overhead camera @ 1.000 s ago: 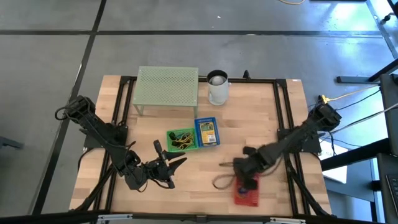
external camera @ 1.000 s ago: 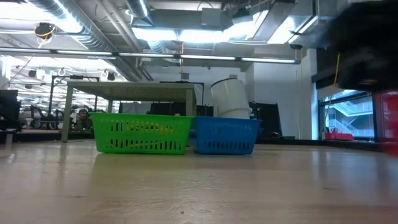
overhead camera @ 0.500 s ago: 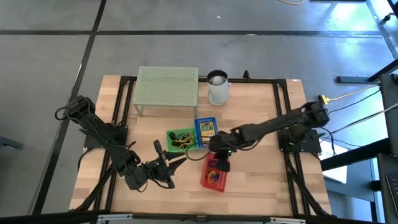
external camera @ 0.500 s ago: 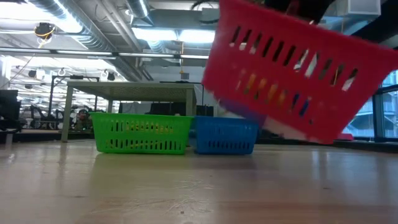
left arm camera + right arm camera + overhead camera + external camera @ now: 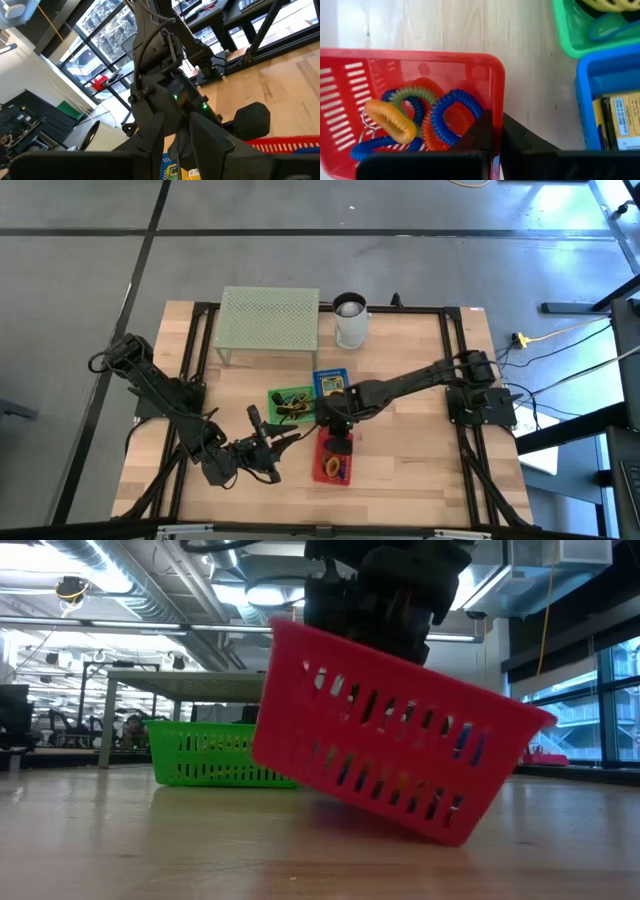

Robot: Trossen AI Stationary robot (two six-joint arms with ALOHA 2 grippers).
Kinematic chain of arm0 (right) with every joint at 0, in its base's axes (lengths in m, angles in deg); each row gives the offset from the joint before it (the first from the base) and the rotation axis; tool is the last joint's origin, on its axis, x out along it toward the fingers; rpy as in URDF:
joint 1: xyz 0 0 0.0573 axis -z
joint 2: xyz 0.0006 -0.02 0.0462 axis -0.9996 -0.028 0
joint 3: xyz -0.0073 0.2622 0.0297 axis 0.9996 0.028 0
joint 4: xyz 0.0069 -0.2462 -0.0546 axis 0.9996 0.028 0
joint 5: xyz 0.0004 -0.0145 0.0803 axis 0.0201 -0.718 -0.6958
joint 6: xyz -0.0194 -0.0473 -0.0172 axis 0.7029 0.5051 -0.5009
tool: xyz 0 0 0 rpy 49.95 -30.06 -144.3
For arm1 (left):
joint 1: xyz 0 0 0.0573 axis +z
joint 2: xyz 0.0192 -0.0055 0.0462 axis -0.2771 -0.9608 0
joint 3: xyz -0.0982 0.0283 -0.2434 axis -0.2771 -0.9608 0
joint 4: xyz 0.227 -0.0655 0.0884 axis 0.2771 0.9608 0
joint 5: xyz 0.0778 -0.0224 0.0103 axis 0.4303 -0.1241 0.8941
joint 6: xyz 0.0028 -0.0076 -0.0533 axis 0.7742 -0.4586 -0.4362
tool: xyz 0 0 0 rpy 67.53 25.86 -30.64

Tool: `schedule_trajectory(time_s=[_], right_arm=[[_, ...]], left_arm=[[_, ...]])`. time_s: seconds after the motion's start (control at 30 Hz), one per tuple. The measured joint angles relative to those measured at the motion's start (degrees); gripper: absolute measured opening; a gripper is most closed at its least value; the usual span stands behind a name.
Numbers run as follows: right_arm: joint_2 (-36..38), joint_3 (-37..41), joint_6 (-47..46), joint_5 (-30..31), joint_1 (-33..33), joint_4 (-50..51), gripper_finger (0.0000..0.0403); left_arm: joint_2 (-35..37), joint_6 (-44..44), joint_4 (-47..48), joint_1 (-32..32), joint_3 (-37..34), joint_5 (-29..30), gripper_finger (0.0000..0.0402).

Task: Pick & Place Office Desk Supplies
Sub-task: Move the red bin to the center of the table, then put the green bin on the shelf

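Just in front of the blue basket (image 5: 333,390), the right gripper (image 5: 337,429) pinches the far rim of the red basket (image 5: 335,461), its fingers (image 5: 485,131) pressed together on either side of that wall. By the low view the red basket (image 5: 390,765) hangs tilted, one lower corner at or just above the table (image 5: 420,470); whether it touches I cannot tell. Its long axis runs away from the blue basket, toward the table's front edge, so the load trails beyond the fingers. Inside lie coiled bands (image 5: 420,120), blue, green, orange and yellow. The green basket (image 5: 290,403) sits touching the blue basket's left side. The left gripper (image 5: 285,442) waits left of the red basket, fingers spread, nearer the green basket. Setting down likely needs levelling first.
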Motion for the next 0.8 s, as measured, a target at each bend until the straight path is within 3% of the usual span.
schedule_trajectory(time_s=[0.47, 0.63, 0.8], right_arm=[[1.2, 0.0, 1.4, 0.2, 0.9, 2.2, 0.0127], [6.5, 0.0, 3.4, 2.7, 0.6, 6.5, 0.0136], [13.4, 0.6, 11.6, 8.4, -1.7, 11.4, 0.0129]], left_arm=[[0.0, -0.2, 0.1, 0.0, 0.0, 0.0, 0.0086], [0.0, -0.2, 0.1, 0.0, 0.0, 0.0, 0.0086], [0.0, -0.5, 0.1, 0.0, 0.0, 0.0, 0.0086]])
